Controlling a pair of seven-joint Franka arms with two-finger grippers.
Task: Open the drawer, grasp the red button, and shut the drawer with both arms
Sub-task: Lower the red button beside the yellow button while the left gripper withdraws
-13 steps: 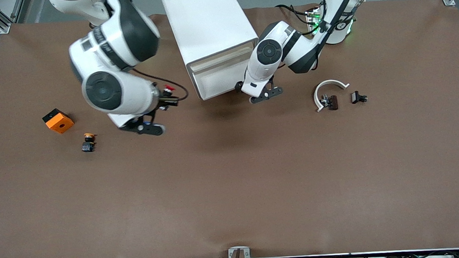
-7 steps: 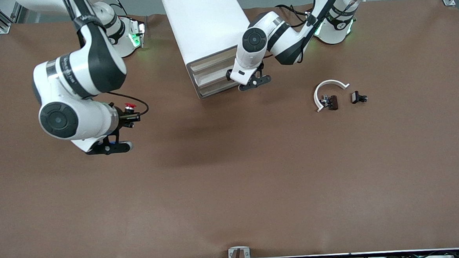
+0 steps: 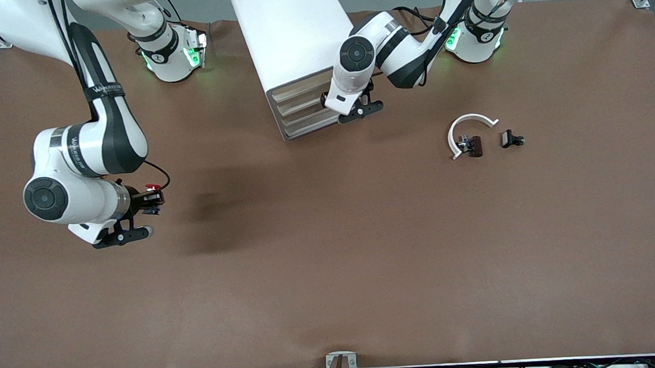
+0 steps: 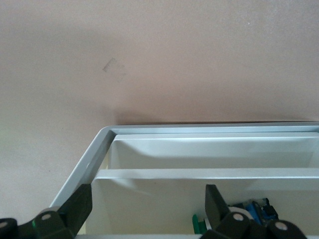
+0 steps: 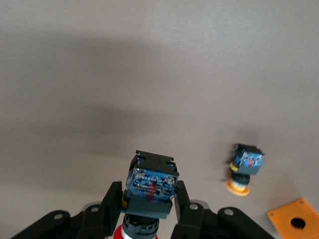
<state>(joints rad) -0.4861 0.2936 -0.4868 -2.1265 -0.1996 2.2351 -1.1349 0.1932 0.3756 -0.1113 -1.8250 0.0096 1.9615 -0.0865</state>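
My right gripper (image 3: 150,200) is shut on the button (image 3: 151,188), held above the table toward the right arm's end. In the right wrist view the fingers (image 5: 111,201) clamp the button's black-and-blue body (image 5: 151,183), with its red cap (image 5: 135,232) toward the wrist. My left gripper (image 3: 359,107) is at the front of the white drawer cabinet (image 3: 292,37), whose drawer fronts (image 3: 307,111) look level with its face. In the left wrist view the left gripper (image 4: 145,215) is open, with its fingers wide apart before the cabinet's grey-rimmed front (image 4: 199,149).
The yellow-capped button (image 5: 243,168) and the orange block (image 5: 294,219) lie on the table under my right gripper; the right arm hides them in the front view. A white curved piece (image 3: 470,123) and small black parts (image 3: 511,138) lie toward the left arm's end.
The right arm has carried the red button away from the cabinet toward its own end of the table. The left gripper has pushed the open drawer into the cabinet.
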